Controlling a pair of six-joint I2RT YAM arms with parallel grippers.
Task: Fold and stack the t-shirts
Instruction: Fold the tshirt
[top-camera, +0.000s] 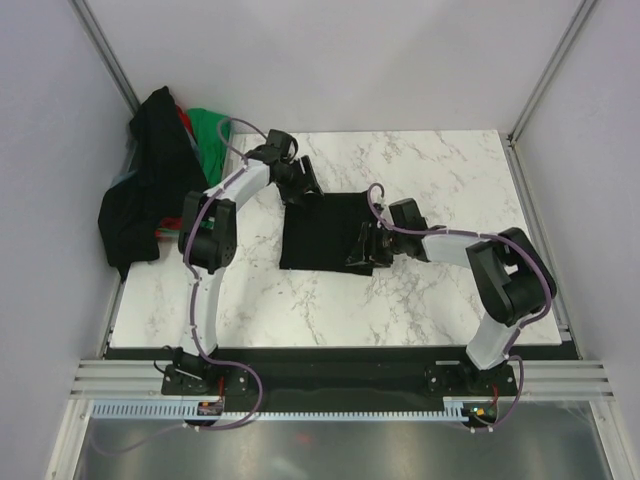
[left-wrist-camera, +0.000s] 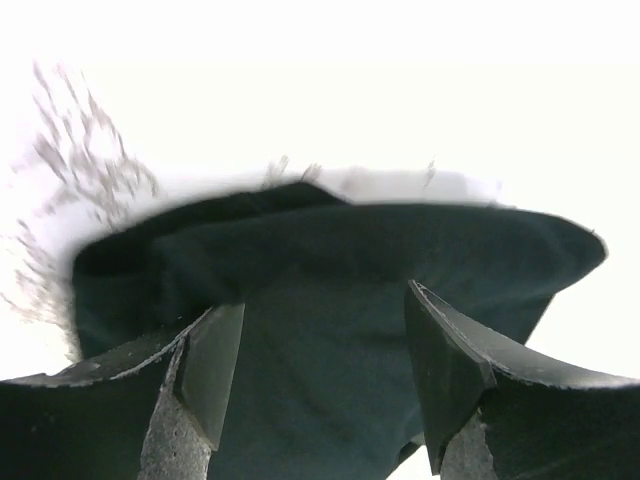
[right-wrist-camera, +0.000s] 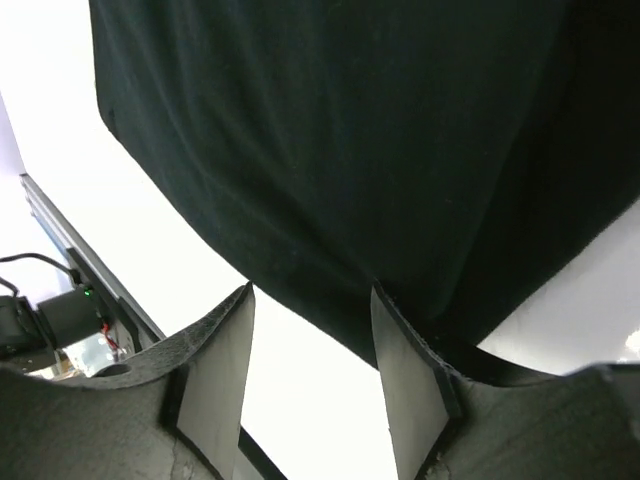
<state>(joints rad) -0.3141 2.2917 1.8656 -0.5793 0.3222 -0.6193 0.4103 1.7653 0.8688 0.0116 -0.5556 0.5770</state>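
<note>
**Q:** The fingers first: how do they stand?

**A:** The left fingers (left-wrist-camera: 214, 372) stand wide apart. Black cloth fills the gap between them and runs on beyond, but they are not closed on it. The right fingers (right-wrist-camera: 215, 380) are narrower but still apart. Their gap shows mostly bare white, and the hem of the cloth meets the inner face of one finger.

**Q:** What is the largest element?

**A:** The surface (top-camera: 400, 310), white with grey marble veining and pale panels on three sides.

**Q:** And next in size?

**A:** The pile of t-shirts (top-camera: 150, 195) at the far left corner, partly hanging over the left edge. It is mostly black, with a green shirt (top-camera: 210, 128) and a slip of red (top-camera: 183, 118) at its far end.

**Q:** Where is the shirt being handled?

**A:** The black t-shirt (top-camera: 325, 235) lies flat as a rough rectangle in the middle of the surface, apart from the pile. The left fingers are at its far left corner. The right fingers are at its right edge, towards the near corner.

**Q:** Any finer detail?

**A:** In the left wrist view the far edge of the cloth shows as a rounded, doubled fold. The marble beyond it is blurred.
</note>
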